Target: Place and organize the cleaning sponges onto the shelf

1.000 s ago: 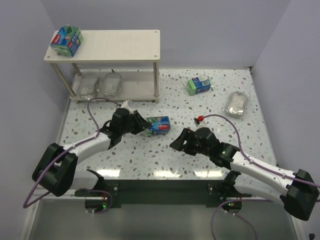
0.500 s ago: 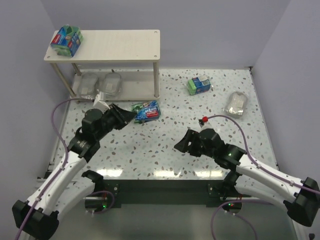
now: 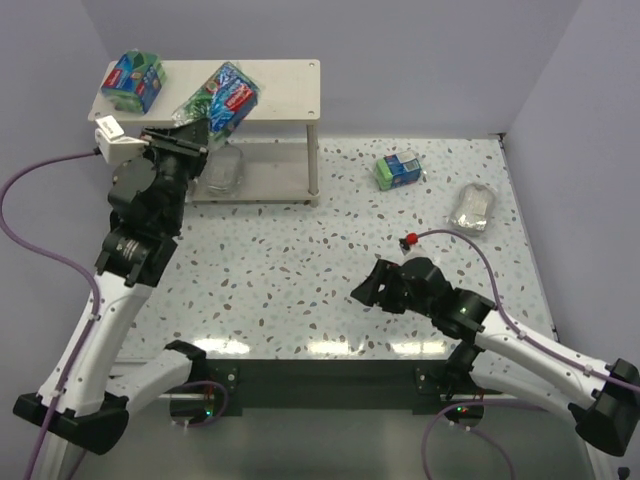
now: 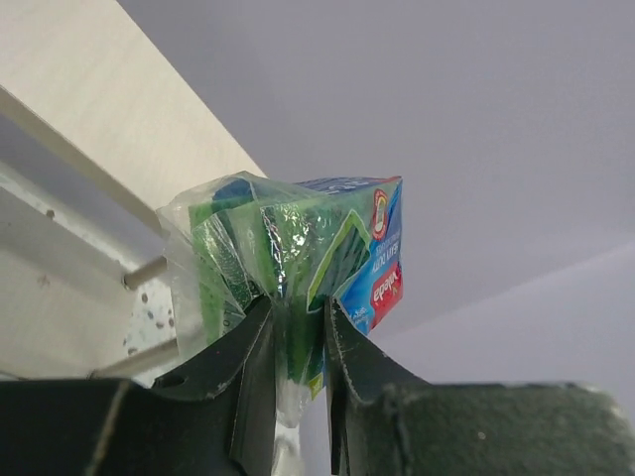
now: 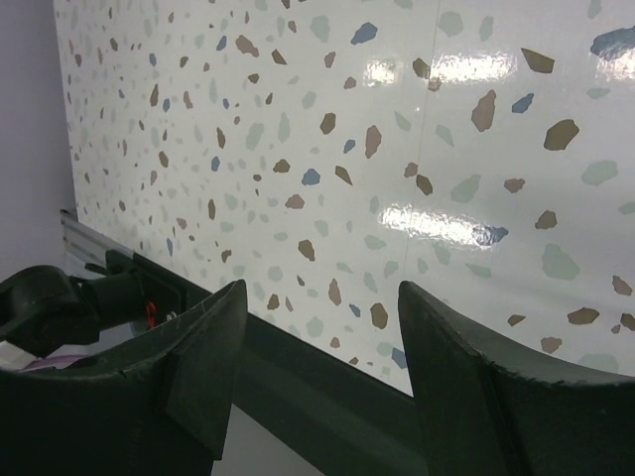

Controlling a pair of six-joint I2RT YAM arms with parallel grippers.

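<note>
My left gripper is shut on a green sponge pack and holds it in the air at the front edge of the shelf's top board. In the left wrist view the jaws pinch the wrap of that pack. Another green pack lies on the top board's left end. A silvery scourer lies on the lower board; a second is hidden behind my left arm. A third green pack and a scourer lie on the table at right. My right gripper is open and empty, low over the table.
The shelf's right front leg stands near the table's middle. Purple walls close the left, back and right. The right arm's cable with a red clip loops over the table. The table's near edge shows in the right wrist view.
My left gripper has lifted the green pack from low over the table up and back-left to the top board's front edge. The right arm has barely moved.
</note>
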